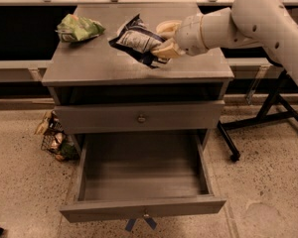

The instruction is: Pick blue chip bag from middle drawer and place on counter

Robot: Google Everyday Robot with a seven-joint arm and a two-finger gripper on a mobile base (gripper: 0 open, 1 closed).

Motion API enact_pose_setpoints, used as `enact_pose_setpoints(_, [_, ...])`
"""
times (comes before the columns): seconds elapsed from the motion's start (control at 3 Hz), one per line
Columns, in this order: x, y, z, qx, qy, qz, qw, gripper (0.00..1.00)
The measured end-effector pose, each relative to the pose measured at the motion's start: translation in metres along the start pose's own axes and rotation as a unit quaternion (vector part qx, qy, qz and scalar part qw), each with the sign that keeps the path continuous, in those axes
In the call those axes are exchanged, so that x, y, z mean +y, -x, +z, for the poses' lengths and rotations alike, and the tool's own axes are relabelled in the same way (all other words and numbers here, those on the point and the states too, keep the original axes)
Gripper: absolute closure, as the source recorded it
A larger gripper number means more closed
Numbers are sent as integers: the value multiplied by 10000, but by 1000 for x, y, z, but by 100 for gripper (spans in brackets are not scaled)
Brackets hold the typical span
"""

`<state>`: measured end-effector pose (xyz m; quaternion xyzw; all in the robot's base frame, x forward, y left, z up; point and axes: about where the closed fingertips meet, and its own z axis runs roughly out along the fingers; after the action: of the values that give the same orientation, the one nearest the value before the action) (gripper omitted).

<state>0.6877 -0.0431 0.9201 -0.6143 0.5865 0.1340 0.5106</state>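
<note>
The blue chip bag (pixel 135 38) is held tilted over the middle of the counter (pixel 97 66), its lower corner close to the surface. My gripper (pixel 162 48) is shut on the bag's right end, with the arm reaching in from the right. The middle drawer (pixel 141 209) is pulled out wide below, and its inside shows nothing. A slightly open drawer with a round knob (pixel 141 118) sits above it.
A light green snack bag (pixel 78 28) lies at the counter's back left. A pale bowl (pixel 168 26) stands just behind my gripper. A basket of snack packs (pixel 53 139) sits on the floor at the left. Black stand legs (pixel 260 118) are at the right.
</note>
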Motion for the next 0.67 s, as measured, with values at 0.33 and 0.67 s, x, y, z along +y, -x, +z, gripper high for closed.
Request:
enact_pose_setpoints(0.33, [-6, -4, 33, -80, -168, 11, 9998, 82])
enact_pose_setpoints(0.67, [-13, -10, 53, -125, -356, 59, 9993, 59])
